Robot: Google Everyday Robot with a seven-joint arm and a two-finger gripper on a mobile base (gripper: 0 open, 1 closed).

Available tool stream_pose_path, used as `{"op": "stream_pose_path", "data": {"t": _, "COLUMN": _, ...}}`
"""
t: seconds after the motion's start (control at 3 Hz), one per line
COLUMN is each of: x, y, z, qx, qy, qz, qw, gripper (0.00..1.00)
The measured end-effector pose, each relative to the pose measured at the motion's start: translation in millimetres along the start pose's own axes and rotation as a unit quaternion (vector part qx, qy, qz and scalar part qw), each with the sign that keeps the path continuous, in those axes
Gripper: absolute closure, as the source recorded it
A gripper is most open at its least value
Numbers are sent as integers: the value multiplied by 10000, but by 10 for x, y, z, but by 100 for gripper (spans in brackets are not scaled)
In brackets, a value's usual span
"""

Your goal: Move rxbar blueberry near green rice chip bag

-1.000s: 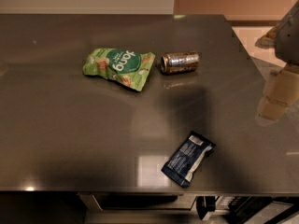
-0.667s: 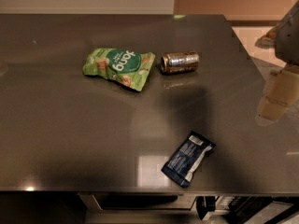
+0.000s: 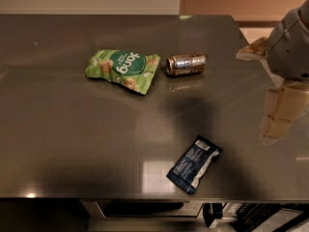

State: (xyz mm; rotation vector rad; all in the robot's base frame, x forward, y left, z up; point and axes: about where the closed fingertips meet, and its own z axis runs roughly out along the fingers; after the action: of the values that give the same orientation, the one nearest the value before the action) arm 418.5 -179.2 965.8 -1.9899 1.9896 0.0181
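Note:
The rxbar blueberry (image 3: 194,164), a dark navy wrapper with a light panel, lies flat and slanted near the table's front edge. The green rice chip bag (image 3: 122,70) lies crinkled at the back left of the middle. My gripper (image 3: 269,88) hangs above the table's right edge, open and empty, with tan fingers (image 3: 282,111) under a grey wrist. It is well to the right of the bar and a little farther back, touching nothing.
A brownish metallic can (image 3: 186,64) lies on its side just right of the green bag. The dark reflective table (image 3: 72,139) ends at the front just below the bar and at the right under my gripper.

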Motion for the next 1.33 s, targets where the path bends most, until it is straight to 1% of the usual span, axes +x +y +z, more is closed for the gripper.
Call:
{"op": "stream_pose_path", "data": {"t": 0.33, "x": -202, "y": 210, "z": 244, "qx": -400, "qy": -201, "qz": -920, "qw": 9948, "gripper": 0}}
{"op": "stream_pose_path", "data": {"t": 0.67, "x": -300, "y": 362, "z": 573, "qx": -805, "qy": -200, "qz": -1647, "qw": 9828, "gripper": 0}}
{"op": "stream_pose_path", "data": {"t": 1.0, "x": -311, "y": 446, "z": 837, "qx": -1102, "qy": -106, "qz": -2119, "qw": 9710, "gripper": 0}}
{"op": "stream_pose_path", "data": {"t": 1.33, "x": -290, "y": 509, "z": 1063, "qx": -1310, "qy": 8, "qz": -2438, "qw": 9609, "gripper": 0}}
